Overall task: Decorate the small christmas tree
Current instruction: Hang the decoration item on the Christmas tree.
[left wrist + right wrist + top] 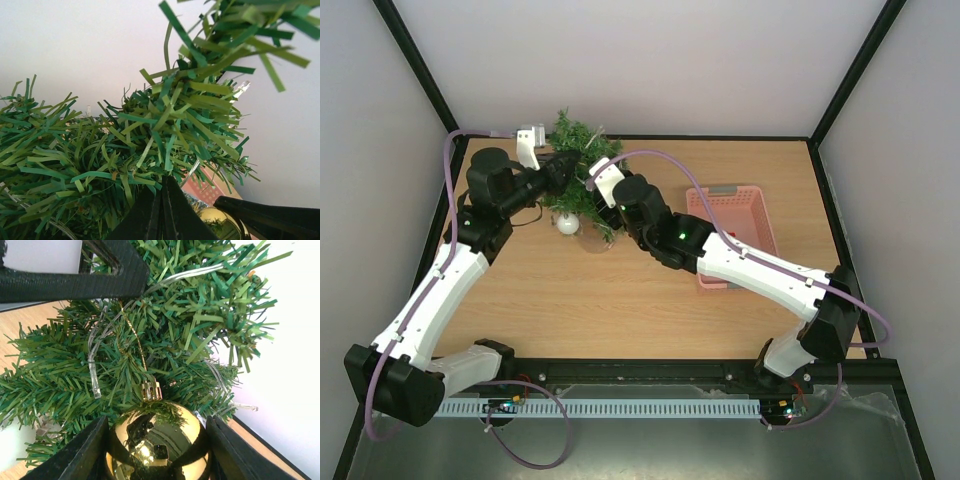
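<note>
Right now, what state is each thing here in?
small christmas tree: clear strand woven through its branches.
gold bauble: gripped, thread leading into the branches.
right fingers: closed on the bauble.
left fingers: shut, tips among the needles.
pink basket: partly hidden, contents unclear.

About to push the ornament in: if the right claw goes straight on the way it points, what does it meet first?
The right claw, gripping the gold ball, would first meet the branches of the small christmas tree; the ball's cap looks to be touching the needles. Depth beyond that is unclear.
</note>
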